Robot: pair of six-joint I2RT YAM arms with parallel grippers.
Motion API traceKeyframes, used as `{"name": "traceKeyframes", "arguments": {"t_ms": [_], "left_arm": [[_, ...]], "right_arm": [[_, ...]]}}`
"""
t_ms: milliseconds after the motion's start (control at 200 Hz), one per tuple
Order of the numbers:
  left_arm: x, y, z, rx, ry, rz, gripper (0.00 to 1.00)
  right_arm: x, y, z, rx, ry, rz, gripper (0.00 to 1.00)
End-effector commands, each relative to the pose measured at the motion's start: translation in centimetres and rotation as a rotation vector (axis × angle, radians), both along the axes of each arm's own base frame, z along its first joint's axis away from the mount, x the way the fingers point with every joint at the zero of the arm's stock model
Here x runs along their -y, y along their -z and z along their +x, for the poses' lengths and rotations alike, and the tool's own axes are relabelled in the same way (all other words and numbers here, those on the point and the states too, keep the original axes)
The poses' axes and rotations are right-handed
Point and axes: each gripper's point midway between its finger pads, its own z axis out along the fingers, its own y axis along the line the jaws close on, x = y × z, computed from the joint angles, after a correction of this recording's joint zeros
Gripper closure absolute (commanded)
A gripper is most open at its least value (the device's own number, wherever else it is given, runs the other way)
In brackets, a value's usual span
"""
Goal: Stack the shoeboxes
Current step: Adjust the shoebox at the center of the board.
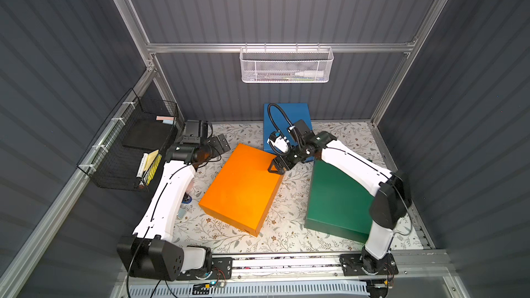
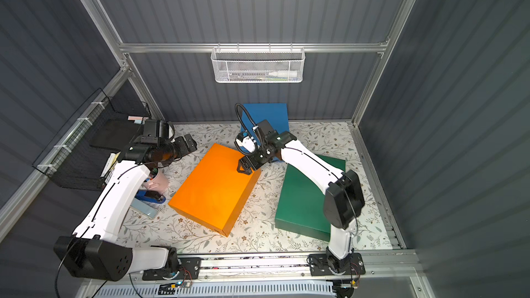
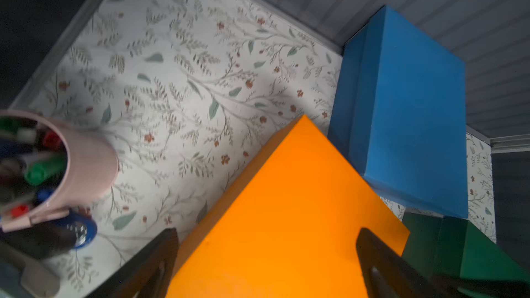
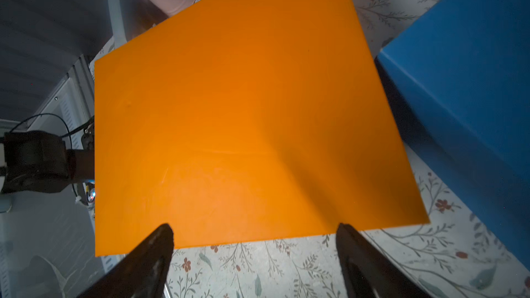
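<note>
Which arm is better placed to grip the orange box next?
Right, probably: the right gripper, open, hangs over the far edge of the orange box; the left gripper, also open, is off beside its corner.

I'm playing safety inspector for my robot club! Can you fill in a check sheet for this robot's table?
Surface: floral table cover, flat.
Job's things: orange shoebox, blue shoebox and dark green shoebox side by side; none stacked.
Clutter: pink pen cup, light-blue stapler.
Grippers: left gripper open, empty; right gripper open above the orange shoebox's edge.
Cables: black cable loops behind the right gripper.
Surroundings: white mesh basket hung at back; black wire basket hung at left.
</note>
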Motion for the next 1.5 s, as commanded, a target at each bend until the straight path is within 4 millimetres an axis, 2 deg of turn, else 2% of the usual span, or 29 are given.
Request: {"name": "traceKeyframes", "arguments": {"t_ms": [0,175,385,570,675,830,1101,1241,1356,1491], "left_arm": [[-0.1,1.6,-3.4,-0.076,-0.111,-0.105,0.00],[-1.0,1.4,-7.3,-0.073,-0.255,-0.177,0.00],[-1.7,3.0,-10.8,-0.226,-0.372,-0.189,0.00],[-1.5,2.5,-12.4,-0.198,-0.392,-0.240,0.00],[-0.6,3.9,-13.8,-0.218,-0.405,-0.314,0.00],[0.4,6.4,-14.4,-0.278,-0.399,-0.369,0.00],[1.1,8.6,-15.0,-0.325,-0.388,-0.395,0.00],[1.5,10.6,-15.3,-0.345,-0.394,-0.421,0.00],[1.9,12.2,-15.0,-0.356,-0.391,-0.444,0.00],[1.4,11.9,-14.0,-0.316,-0.410,-0.434,0.00]], "right_arm": [[0.6,2.0,-1.4,-0.210,-0.015,-0.036,0.04],[1.1,2.4,0.4,-0.203,0.052,-0.010,0.01],[1.1,3.0,1.6,-0.224,0.083,0.004,0.01],[0.7,4.2,1.8,-0.250,0.080,-0.001,0.01],[0.7,3.9,2.5,-0.213,0.088,-0.005,0.01],[0.8,2.5,3.7,-0.140,0.100,-0.013,0.01],[0.6,2.8,5.0,-0.097,0.110,-0.024,0.01],[0.4,4.2,5.7,-0.084,0.104,-0.039,0.01],[0.2,5.5,5.5,-0.130,0.103,-0.057,0.01],[0.0,5.9,4.6,-0.165,0.087,-0.040,0.01]]}}
